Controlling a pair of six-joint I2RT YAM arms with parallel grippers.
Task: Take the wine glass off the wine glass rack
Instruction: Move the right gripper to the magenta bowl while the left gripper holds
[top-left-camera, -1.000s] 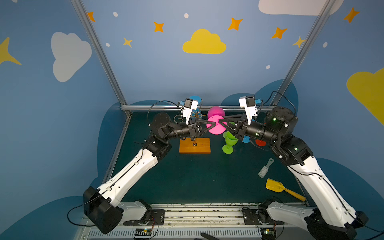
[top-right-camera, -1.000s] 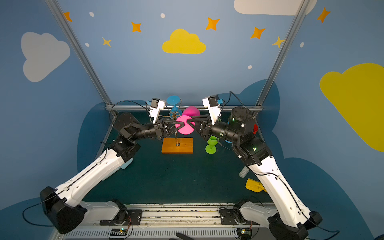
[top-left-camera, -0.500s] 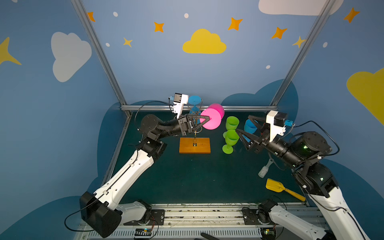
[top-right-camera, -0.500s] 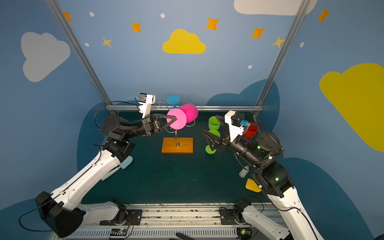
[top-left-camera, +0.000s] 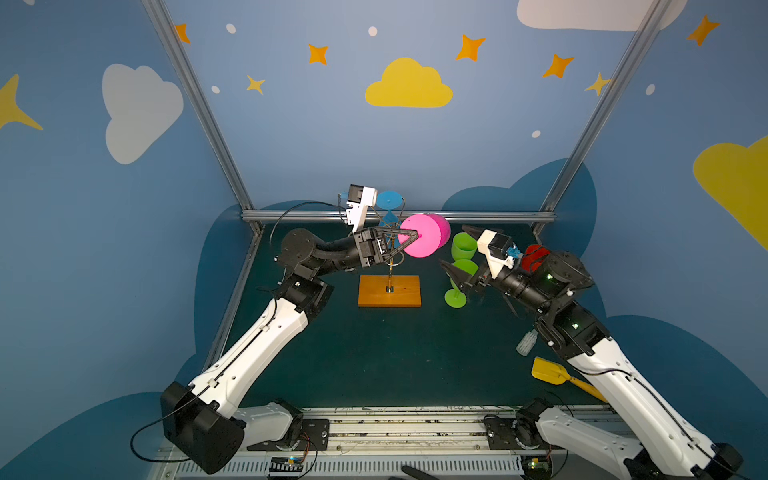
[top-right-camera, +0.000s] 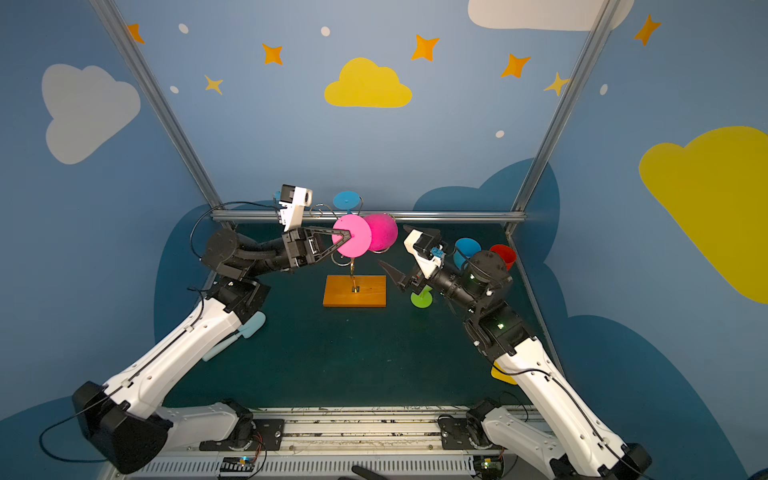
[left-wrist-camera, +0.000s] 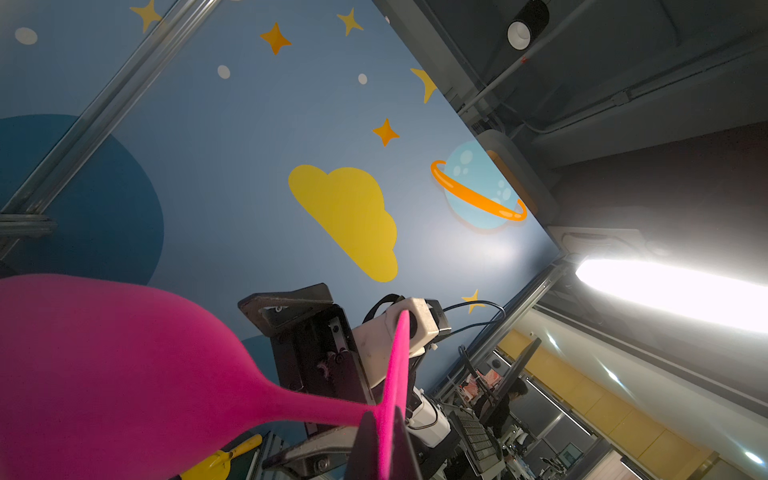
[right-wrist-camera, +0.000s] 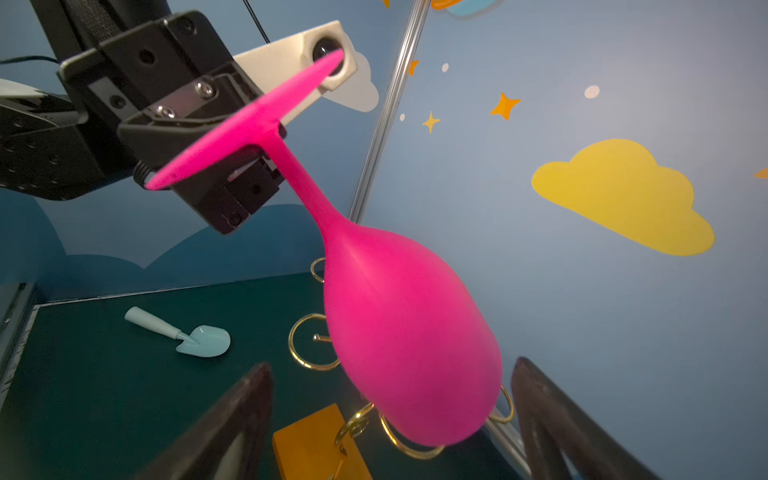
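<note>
L gripper (top-left-camera: 415, 235) clamped on pink wine glass (top-left-camera: 428, 243) at its foot; glass lies sideways, approx 1 o'clock from wine glass rack (top-left-camera: 389, 291) base, bowl by gold scrolls; R gripper (top-left-camera: 453, 246) gaping wide, empty, at glass's 3 o'clock.

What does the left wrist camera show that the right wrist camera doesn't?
Only the left wrist view: a yellow shovel low behind the glass, the right arm's wrist camera facing it, and a bright ceiling light with the room beyond. Only the right wrist view: the wine glass rack, with its gold rings and wooden base, and a pale blue shovel. Both: the pink wine glass, with the left gripper shut on its foot.
</note>
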